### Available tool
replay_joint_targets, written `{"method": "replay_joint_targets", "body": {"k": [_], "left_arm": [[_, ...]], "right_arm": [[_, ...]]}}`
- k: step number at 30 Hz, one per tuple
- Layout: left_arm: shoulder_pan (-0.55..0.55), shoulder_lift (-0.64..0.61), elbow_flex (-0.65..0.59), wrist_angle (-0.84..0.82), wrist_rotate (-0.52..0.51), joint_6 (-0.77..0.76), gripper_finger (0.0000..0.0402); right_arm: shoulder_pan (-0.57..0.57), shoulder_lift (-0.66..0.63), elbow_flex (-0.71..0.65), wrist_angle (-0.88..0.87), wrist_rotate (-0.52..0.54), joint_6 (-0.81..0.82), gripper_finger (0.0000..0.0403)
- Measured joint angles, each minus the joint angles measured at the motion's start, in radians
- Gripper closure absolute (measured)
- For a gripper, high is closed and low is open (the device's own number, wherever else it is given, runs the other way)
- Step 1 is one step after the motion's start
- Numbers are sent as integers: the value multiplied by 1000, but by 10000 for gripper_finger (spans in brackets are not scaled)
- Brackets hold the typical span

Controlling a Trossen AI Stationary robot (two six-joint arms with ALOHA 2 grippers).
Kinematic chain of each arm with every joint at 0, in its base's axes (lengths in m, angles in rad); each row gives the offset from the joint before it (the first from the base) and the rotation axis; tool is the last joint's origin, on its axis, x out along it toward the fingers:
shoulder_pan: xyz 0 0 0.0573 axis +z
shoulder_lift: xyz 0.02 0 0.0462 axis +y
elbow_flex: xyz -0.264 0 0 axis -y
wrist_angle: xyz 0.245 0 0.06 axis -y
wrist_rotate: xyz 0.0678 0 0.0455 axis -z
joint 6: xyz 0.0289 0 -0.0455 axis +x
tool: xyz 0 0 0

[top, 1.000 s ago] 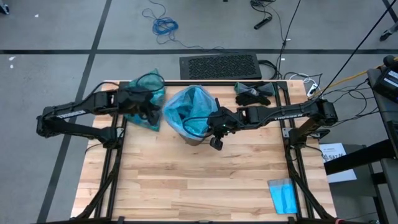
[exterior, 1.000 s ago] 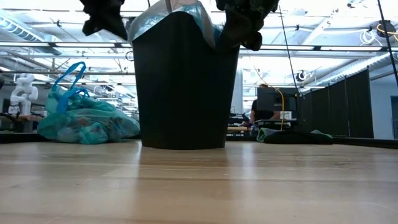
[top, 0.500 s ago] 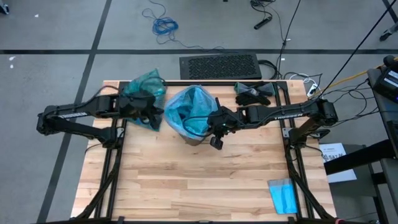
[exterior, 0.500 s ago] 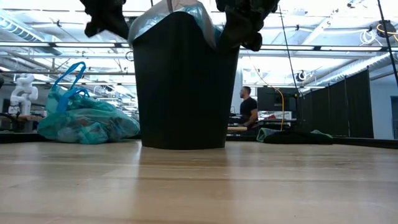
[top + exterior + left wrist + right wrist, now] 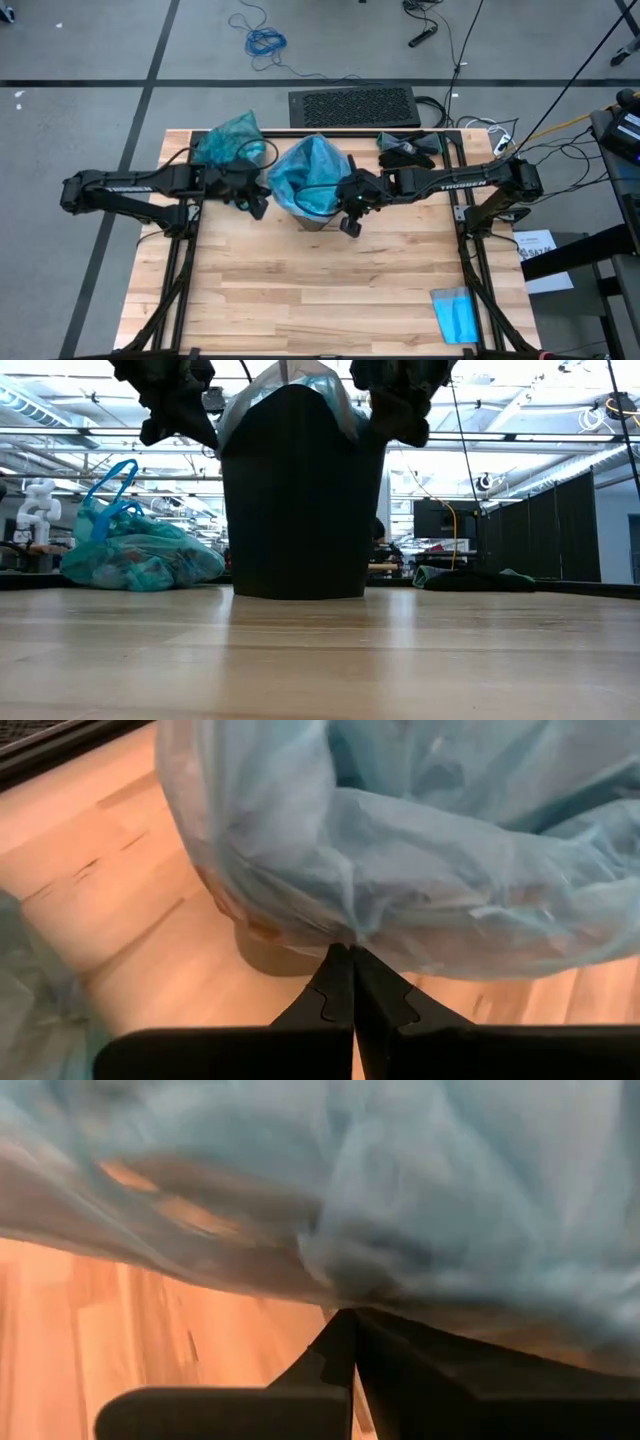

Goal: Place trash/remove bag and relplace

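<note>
Sky-blue bag (image 5: pixel 308 175) between both pinching grippers

Grey floor (image 5: pixel 80 60) (blue cable (image 5: pixel 266 41) coiled there), black partitions (image 5: pixel 560 525) behind.

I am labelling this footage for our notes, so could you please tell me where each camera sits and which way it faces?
High view: overhead, looking straight down at the table; both arms flank the bin lined with the light blue bag.
Low view: table height, looking level at the bin and the full teal bag; both tools enter from above.
Left wrist view: behind the shut left tool, facing the light blue bag.
Right wrist view: behind the shut right tool, same liner.
Shared: all views show the light blue bag.
</note>
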Motion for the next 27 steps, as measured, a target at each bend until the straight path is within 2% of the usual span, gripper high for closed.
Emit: {"method": "replay_joint_targets", "body": {"k": [6,13,16,20,24,27], "left_arm": [[-7,-20,2,-8,-9,1,402],[-8,-20,2,-14,-10,8,402],[-8,-20,2,-14,-11,9,402],[-8,-20,2,-11,-11,8,402],[-8,-20,2,-10,-13,7,402],[-8,-20,2,-7,-13,7,402]], "right_arm": [[70,-23,0,-25,22,48,403],[196,-87,0,-85,174,144,403],[235,-133,0,-25,240,154,403],[260,-178,1,148,317,82,403],[223,-166,1,236,313,43,403],[185,-126,1,243,268,42,403]]}}
